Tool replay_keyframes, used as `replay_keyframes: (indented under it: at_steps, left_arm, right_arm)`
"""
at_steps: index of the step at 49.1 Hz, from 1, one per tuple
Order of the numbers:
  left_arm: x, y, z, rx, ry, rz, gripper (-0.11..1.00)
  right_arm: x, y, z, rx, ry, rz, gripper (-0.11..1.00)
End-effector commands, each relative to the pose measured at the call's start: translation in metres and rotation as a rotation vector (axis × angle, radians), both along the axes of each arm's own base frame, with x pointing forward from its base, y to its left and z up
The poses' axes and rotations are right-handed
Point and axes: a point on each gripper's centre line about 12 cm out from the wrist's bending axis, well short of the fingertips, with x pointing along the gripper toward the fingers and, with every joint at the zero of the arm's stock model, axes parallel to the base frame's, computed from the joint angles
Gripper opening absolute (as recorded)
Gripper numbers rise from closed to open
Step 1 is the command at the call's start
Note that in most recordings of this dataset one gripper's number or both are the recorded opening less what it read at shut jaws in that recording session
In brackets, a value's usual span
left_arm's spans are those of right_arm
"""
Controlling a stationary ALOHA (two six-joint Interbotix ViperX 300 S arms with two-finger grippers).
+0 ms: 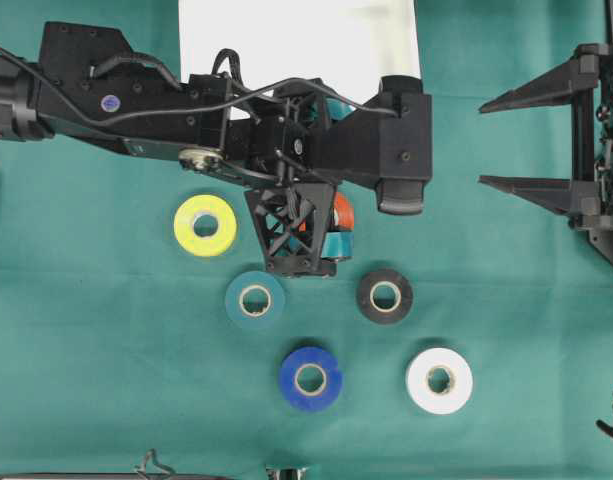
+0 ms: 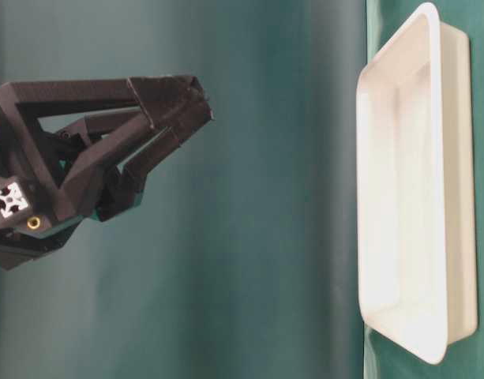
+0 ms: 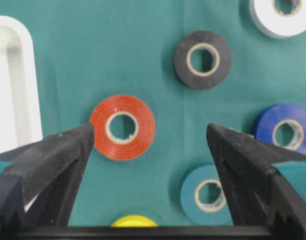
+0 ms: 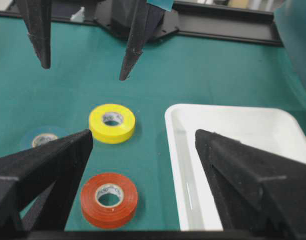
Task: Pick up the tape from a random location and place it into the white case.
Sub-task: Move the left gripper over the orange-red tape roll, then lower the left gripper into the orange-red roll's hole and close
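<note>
White case lying on the green counter, nothing visible inside it. Red tape flat on the cloth just beside the case, outside it. Left pincer hanging above that roll, jaws spread wide, holding nothing. Right pincer likewise wide apart, unladen.

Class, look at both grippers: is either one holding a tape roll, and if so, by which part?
Nothing is held. The left gripper hangs open above the red tape, and the right gripper is open and empty too.

Black lattice-framed claw, looping cables
</note>
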Motion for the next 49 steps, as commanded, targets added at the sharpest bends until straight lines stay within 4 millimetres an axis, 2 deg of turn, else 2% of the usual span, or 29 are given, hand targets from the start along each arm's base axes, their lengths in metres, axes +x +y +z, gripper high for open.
replay_keyframes:
  at_steps: [1,21,35,41,49]
  left_arm:
    - [-0.002,0.002,0.015,-0.002,-0.040,0.007,0.99]
    - [-0.003,0.002,0.009,-0.003,-0.032,0.008,0.99]
    - [0.000,0.001,-0.011,-0.005,-0.046,0.008,0.99]
    - [0.003,0.001,-0.025,-0.006,-0.064,0.008,0.99]
    - [0.010,0.000,-0.067,-0.002,-0.008,0.008,0.99]
  right_arm:
    - [0.003,0.000,0.011,-0.001,-0.026,0.000,0.93]
    - [0.003,0.000,0.010,-0.001,-0.025,-0.002,0.93]
    - [0.003,0.000,0.011,0.001,-0.026,0.000,0.93]
    - [0.003,0.000,0.010,-0.001,-0.025,-0.002,0.93]
    - [0.003,0.000,0.010,-0.001,-0.025,-0.002,0.93]
